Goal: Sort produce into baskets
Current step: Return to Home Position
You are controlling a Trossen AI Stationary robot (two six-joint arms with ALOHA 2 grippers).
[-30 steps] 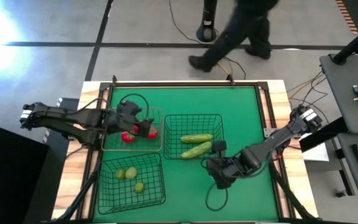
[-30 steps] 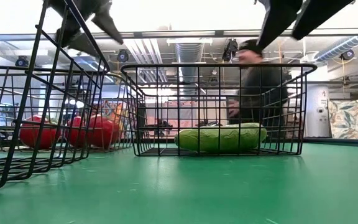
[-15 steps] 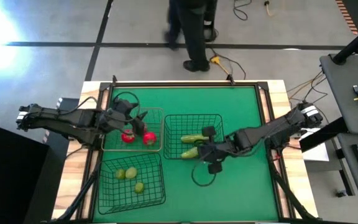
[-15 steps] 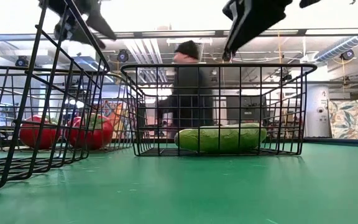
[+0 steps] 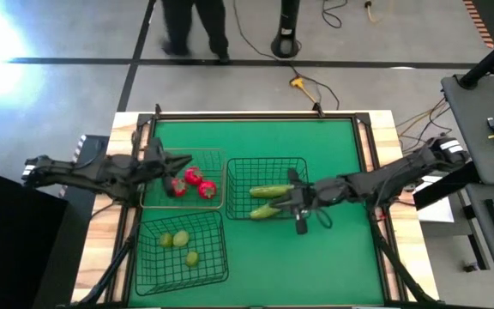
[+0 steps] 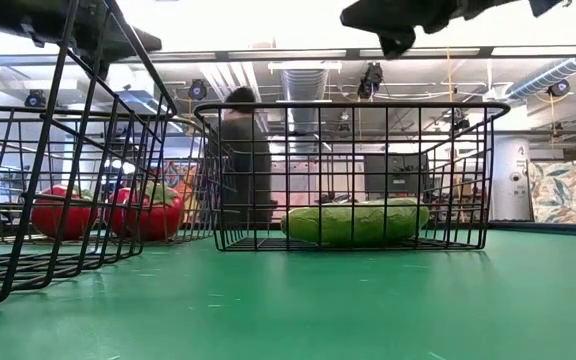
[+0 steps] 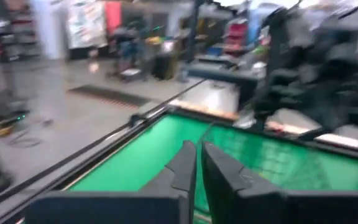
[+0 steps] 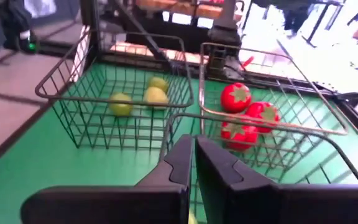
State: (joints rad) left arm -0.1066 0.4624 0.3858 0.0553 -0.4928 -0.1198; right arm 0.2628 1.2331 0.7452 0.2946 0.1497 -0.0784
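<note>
R gripper (image 5: 288, 199) hangs over the right rim of the mid basket (image 5: 307, 172). Its fingers (image 8: 179, 158) are all but touching, w/ nothing between them. Two cucumbers (image 5: 270, 190) lie just below and left of it. The high view gives only that placing. R wrist view adds what's ahead of the tips: three limes (image 8: 156, 94) in the black basket (image 8: 104, 121), and three tomatoes (image 8: 247, 115) in the gold basket (image 8: 291, 124) beside it.

L gripper (image 5: 171, 161) sits at the gold basket's left rim, tomatoes just right of it. L wrist view shows its fingers (image 7: 185, 168) w/ a thin slit between them, empty, and green mat (image 7: 266, 165) ahead.

Low view cuts both grippers to dark shapes at the top, so finger gap can't be read there. It shows one cucumber side-on through the mesh and tomatoes off to the side. A person (image 6: 238, 150) stands behind the table; the high view catches only the legs.
</note>
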